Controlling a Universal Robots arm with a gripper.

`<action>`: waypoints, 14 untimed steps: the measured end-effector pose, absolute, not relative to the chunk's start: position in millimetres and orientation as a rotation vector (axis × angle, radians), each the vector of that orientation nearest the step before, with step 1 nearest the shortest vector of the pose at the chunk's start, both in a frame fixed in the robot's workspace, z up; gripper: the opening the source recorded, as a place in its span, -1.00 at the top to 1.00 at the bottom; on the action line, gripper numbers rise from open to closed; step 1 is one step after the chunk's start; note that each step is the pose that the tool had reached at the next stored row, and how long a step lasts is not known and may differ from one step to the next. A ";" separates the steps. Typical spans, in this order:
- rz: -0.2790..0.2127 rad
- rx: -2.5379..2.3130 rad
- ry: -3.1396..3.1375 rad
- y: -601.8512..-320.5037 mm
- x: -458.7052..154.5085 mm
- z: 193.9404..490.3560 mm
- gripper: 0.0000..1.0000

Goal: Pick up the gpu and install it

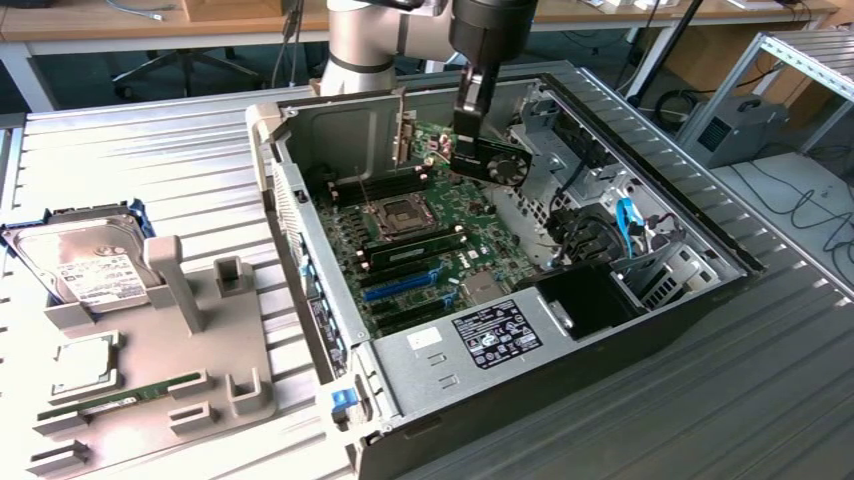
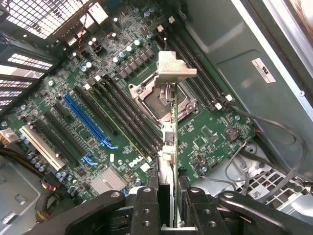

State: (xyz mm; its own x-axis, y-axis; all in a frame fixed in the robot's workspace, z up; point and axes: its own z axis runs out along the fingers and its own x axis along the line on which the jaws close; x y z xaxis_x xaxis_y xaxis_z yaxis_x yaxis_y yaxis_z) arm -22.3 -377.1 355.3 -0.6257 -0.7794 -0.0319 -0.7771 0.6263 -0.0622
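gpu point(image 1: 497, 163) | pinched by end effector point(image 1: 467, 140) | arm pointing down above motherboard point(image 1: 461, 228)

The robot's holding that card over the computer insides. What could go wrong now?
The gripper holds the gpu near its middle, but it might slip and drop onto the motherboard. It hangs away from the blue slot, near the CPU socket, so lowering crookedly could knock parts there.

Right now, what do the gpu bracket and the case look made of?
gpu bracket: bare metal, likely stamped steel; silvery matte, folded tab.
Case: sheet metal, probably steel; dull grey walls, bent edges, perforated vents.
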 end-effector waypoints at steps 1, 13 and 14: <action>-0.065 -1.335 2.781 -377.0 -22.3 355.2 0.47; -0.064 -1.369 2.764 -377.0 -22.3 354.5 0.47; -0.064 -1.372 2.763 -377.0 -22.3 354.4 0.47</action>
State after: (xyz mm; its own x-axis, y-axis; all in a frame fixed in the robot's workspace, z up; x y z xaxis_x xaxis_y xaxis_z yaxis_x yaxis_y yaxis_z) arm -22.3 -377.0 354.4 -0.6034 -0.7968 -0.0318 -0.7945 0.6041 -0.0623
